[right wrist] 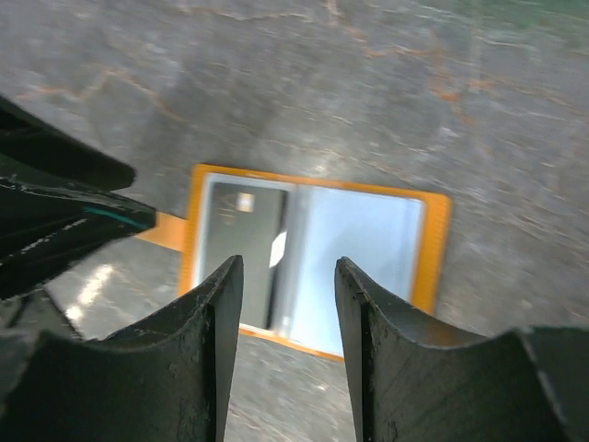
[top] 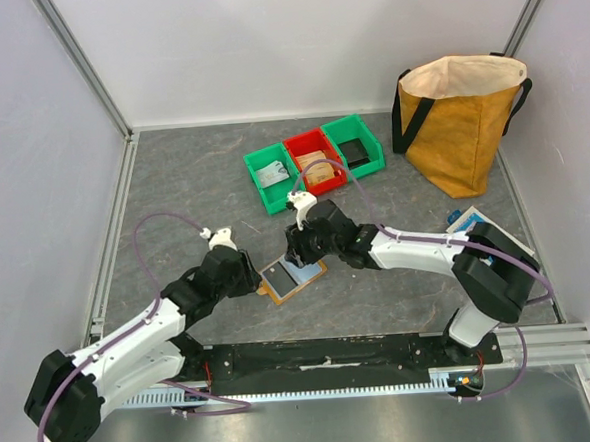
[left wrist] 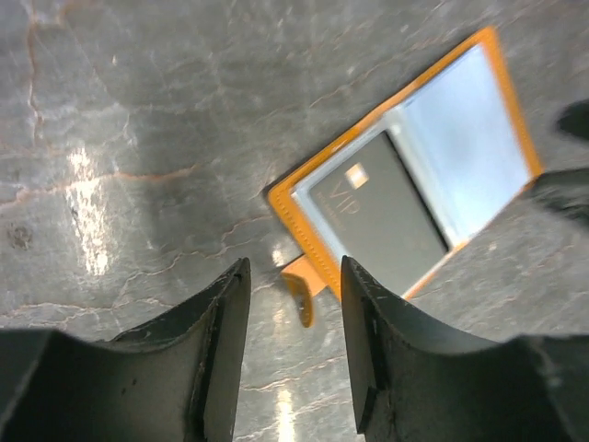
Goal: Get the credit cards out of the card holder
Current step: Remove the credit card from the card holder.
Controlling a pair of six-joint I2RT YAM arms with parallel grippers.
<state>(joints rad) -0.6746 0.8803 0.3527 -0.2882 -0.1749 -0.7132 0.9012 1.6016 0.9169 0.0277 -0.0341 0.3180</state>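
The card holder lies open and flat on the table, tan-orange rim up, with a small strap tab at its left edge. A dark grey card marked VIP sits in its left half; a pale blue card or panel fills the right half. My left gripper is open and empty just left of the holder, its jaws either side of the tab. My right gripper is open and empty, hovering over the holder's far edge. The right wrist view shows the holder between its fingers.
Three bins stand at the back: green, red, green. A mustard bag stands at the back right. A blue-and-white box lies behind my right arm. The left gripper's fingers show in the right wrist view.
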